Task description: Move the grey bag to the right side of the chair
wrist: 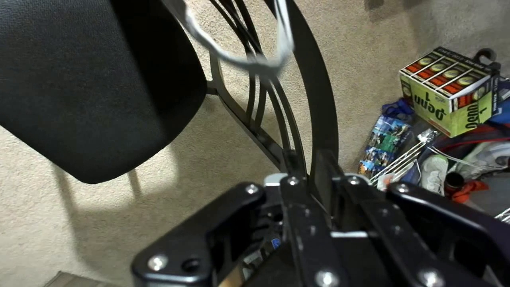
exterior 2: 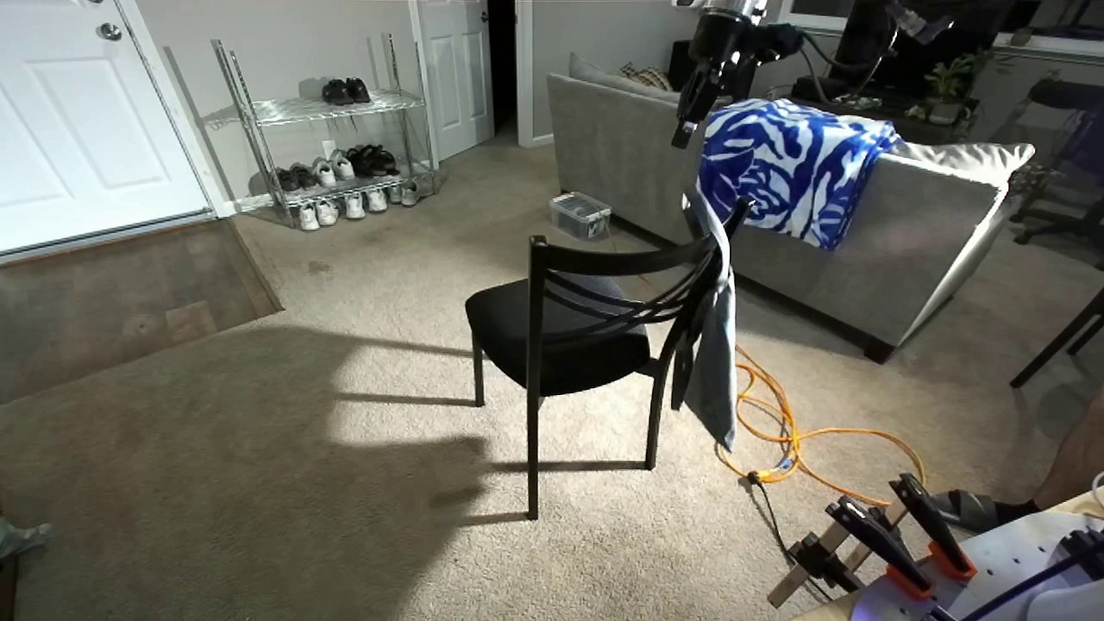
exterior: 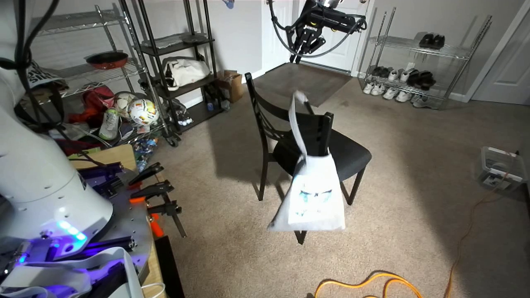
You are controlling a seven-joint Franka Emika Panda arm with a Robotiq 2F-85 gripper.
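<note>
The grey bag (exterior: pixel 316 190) hangs by its loop handle from one top corner of the backrest of the chair (exterior: pixel 345 155). An exterior view shows the bag (exterior 2: pixel 718 362) nearly edge-on, beside the backrest of the black chair (exterior 2: pixel 552 341). In the wrist view a loop of the bag's pale handle (wrist: pixel 255 65) lies over the backrest, and the chair's seat (wrist: pixel 91 87) fills the upper left. My gripper (wrist: pixel 310 161) has a gap between its fingers and holds nothing. The gripper (exterior: pixel 306 49) is high above the chair, apart from the bag; an exterior view also shows it (exterior 2: pixel 686 129).
Orange cable (exterior 2: pixel 793 431) lies on the floor near the chair. A sofa (exterior 2: pixel 621 138) with a blue-white blanket (exterior 2: pixel 789 168) stands behind. A shoe rack (exterior: pixel 418 47), loaded shelves (exterior: pixel 178 49), a clear bin (exterior: pixel 501 165) and the clamped robot table (exterior: pixel 132 207) stand around.
</note>
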